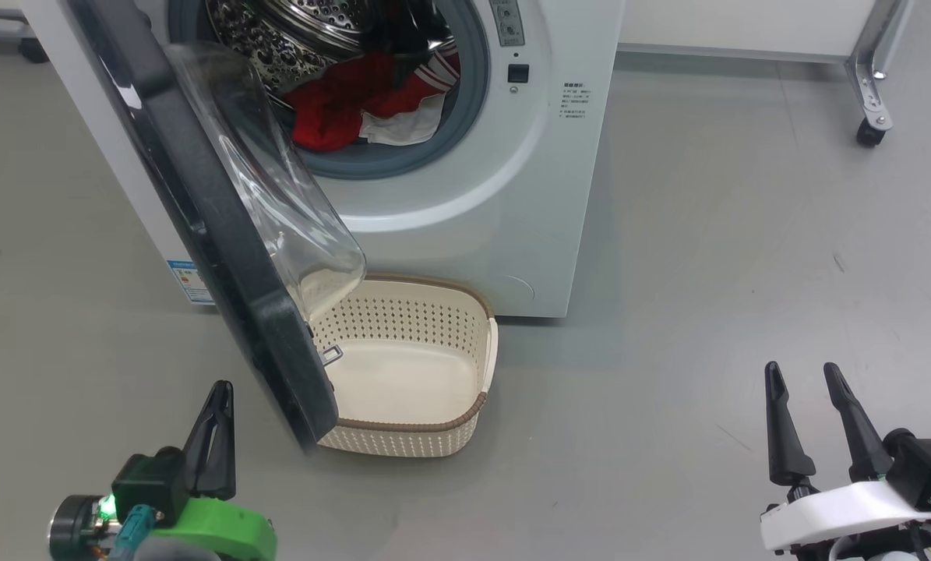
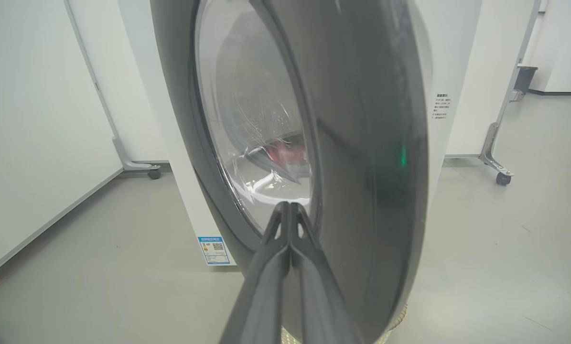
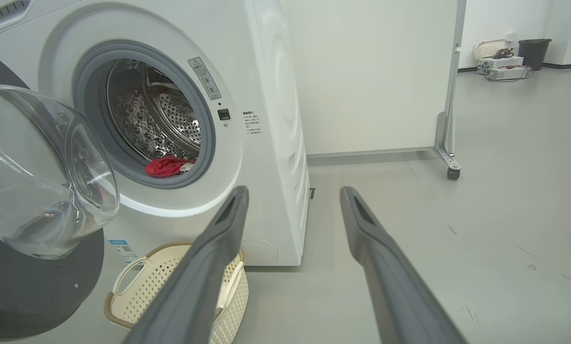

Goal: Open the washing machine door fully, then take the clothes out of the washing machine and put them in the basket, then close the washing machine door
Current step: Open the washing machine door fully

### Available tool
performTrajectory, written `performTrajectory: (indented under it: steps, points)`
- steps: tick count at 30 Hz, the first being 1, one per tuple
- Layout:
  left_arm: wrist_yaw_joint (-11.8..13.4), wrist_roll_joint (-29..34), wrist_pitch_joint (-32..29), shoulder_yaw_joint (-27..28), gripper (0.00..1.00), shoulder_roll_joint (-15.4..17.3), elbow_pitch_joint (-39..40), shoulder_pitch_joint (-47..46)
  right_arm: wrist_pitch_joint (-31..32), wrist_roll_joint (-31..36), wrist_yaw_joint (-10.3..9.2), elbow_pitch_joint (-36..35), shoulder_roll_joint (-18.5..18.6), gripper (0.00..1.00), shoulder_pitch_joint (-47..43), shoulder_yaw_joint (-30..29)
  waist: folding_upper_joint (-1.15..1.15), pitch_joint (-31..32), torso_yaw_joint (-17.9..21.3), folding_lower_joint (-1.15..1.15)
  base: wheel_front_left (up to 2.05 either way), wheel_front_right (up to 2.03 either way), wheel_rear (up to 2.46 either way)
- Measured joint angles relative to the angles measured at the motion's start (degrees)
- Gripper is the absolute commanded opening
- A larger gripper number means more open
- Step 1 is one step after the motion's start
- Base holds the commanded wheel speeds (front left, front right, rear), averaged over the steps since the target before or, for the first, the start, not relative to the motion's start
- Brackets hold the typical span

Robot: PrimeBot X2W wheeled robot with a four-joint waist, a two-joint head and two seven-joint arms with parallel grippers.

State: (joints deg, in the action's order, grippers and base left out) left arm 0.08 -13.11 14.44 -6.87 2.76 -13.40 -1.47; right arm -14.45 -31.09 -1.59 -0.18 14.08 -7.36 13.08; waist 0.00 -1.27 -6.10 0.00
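Red clothes (image 1: 348, 105) inside washing machine (image 1: 512, 195); basket (image 1: 414, 425) on floor (image 1: 707, 312) at its front, under the part-open door (image 1: 223, 257). Left gripper (image 1: 214, 413) pinched closed, empty, beside the door; right gripper (image 1: 802, 368) spread wide, empty, well apart.

The left gripper (image 1: 220, 387) has slim black tapering fingers (image 1: 212, 444), a black block (image 1: 149, 483), a bright green curved shell (image 1: 216, 526), a small green light (image 1: 107, 508) and a teal plug (image 1: 134, 523), while the right gripper (image 1: 802, 368) bears like fingers on a white shell (image 1: 847, 510).
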Motion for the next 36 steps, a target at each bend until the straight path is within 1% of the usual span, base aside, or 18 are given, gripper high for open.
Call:
performTrajectory:
  steps: [2,9,11,16,21,24,31,36]
  points:
    - [-0.4,0.0,0.0,0.35,0.0,-0.01,0.13,-0.01,0.0,0.01,0.02,0.02,-0.21,1.0,-0.04,-0.1,0.0,0.09,-0.02,0.0,0.0,0.0,0.0]
    - [-0.4,-0.94,0.0,2.87,0.0,-0.1,2.71,-0.3,0.0,0.86,0.99,0.13,-0.74,1.0,-0.25,-0.62,0.0,0.15,-0.12,0.0,0.0,0.0,0.0]
    - [-0.41,-1.07,0.0,3.18,0.0,-0.1,3.53,-0.62,0.0,1.07,1.01,0.14,-0.9,1.0,-0.25,-0.71,0.0,0.1,-0.15,0.0,0.0,0.0,0.0]
    - [-0.6,-0.98,0.01,3.82,0.0,-0.12,6.21,-2.68,0.0,1.75,1.51,0.26,-1.29,1.0,-0.26,-1.19,0.0,0.07,-0.16,0.0,0.0,0.0,0.0]
    - [-0.98,0.03,0.01,4.63,0.0,0.08,9.14,-4.53,0.0,1.97,1.59,0.36,-1.71,1.0,-0.26,-1.4,0.0,0.2,-0.13,0.0,0.0,0.0,0.0]
    - [-1.13,0.34,0.03,5.02,0.0,0.26,11.16,-5.78,0.0,2.0,2.04,0.52,-2.03,1.0,-0.26,-1.58,0.0,0.31,-0.11,0.0,0.0,0.0,0.0]
    - [-1.15,1.24,0.26,5.17,0.0,0.43,14.66,-7.69,0.0,2.58,2.65,0.82,-2.65,1.0,-0.26,-1.72,0.0,0.43,0.07,0.0,0.0,0.0,0.0]
    - [-1.99,2.11,0.26,3.82,0.0,0.4,16.83,-8.61,0.0,3.01,3.05,1.02,-2.77,1.0,-0.26,-1.83,0.0,0.48,0.38,0.0,0.0,0.0,0.0]
